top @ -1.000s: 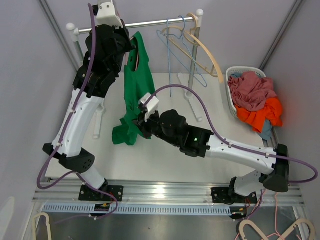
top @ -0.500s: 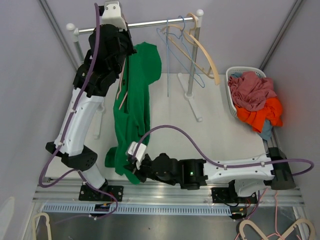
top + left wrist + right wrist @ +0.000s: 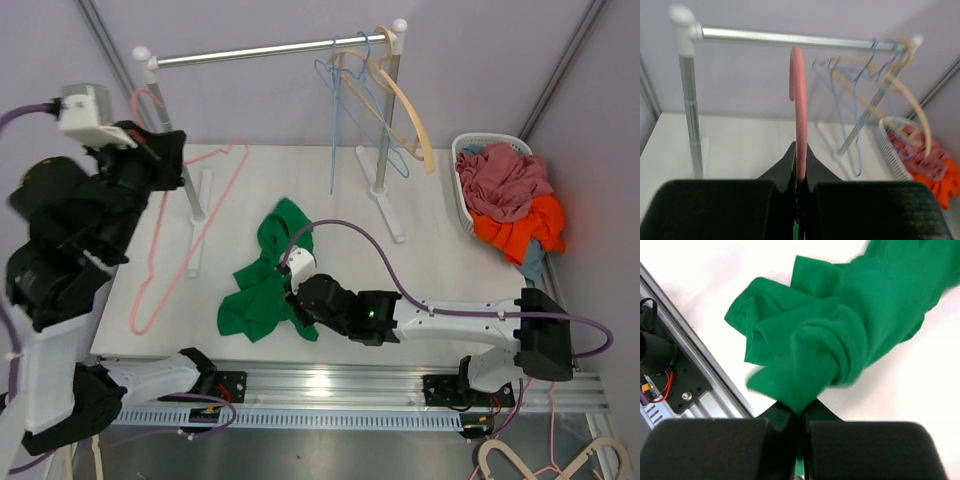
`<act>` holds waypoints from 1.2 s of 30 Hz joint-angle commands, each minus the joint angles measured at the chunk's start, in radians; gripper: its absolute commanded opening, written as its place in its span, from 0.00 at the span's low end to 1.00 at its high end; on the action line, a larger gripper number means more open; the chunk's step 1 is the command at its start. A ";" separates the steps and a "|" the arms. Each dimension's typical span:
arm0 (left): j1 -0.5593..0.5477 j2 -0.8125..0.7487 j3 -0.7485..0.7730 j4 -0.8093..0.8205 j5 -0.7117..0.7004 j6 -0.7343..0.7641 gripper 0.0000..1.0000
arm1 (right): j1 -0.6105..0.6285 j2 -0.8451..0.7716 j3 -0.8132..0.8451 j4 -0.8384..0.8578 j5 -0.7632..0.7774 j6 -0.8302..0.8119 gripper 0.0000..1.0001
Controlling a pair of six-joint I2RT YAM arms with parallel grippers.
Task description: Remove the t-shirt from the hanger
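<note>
While t-shirt (image 3: 268, 285) sits crumpled on counter (image 3: 460, 260), right gripper (image 3: 799, 412) jaws pinch it; left gripper (image 3: 799, 152) jaws grip bare hanger (image 3: 800, 115).

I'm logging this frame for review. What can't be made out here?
- Left wrist view: the pink hanger below its hook, hidden behind the left pincer.
- Right wrist view: the green t-shirt runs off the top and right edges.
- Top view: the right pincer fingertips, masked by its wrist and the t-shirt.

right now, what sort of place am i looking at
Likely a robot lab bench staged as a laundry corner: a metal clothes rail with empty hangers, a basket of clothes, a green t-shirt on the table.
</note>
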 commanded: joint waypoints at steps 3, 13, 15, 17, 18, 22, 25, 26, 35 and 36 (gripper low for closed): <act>-0.006 -0.041 0.082 -0.107 0.123 -0.061 0.01 | -0.030 0.033 0.071 -0.085 0.123 0.092 0.00; -0.009 -0.495 -0.318 -0.152 0.075 -0.046 0.01 | -0.128 -0.044 0.100 -0.132 0.059 0.073 0.00; -0.009 -0.544 -0.352 -0.162 0.059 -0.048 0.01 | -0.177 0.067 0.177 -0.172 -0.017 0.081 0.01; -0.009 -0.563 -0.397 -0.172 0.052 -0.051 0.01 | -0.220 0.197 0.240 -0.223 -0.060 0.080 0.01; -0.008 -0.567 -0.417 -0.172 0.060 -0.049 0.01 | -0.231 0.238 0.271 -0.232 -0.078 0.080 0.01; -0.009 -0.589 -0.444 -0.167 0.063 -0.049 0.01 | -0.272 0.414 0.424 -0.253 -0.170 0.086 0.04; -0.008 -0.600 -0.449 -0.165 0.065 -0.046 0.01 | -0.312 0.518 0.562 -0.284 -0.213 0.105 0.35; -0.009 -0.604 -0.449 -0.170 0.063 -0.045 0.01 | -0.335 0.537 0.605 -0.283 -0.225 0.112 0.52; -0.009 -0.618 -0.455 -0.169 0.049 -0.025 0.01 | -0.352 0.716 0.755 -0.368 -0.385 0.181 0.99; -0.009 -0.616 -0.457 -0.167 0.051 -0.025 0.01 | -0.343 0.759 0.780 -0.391 -0.379 0.175 0.99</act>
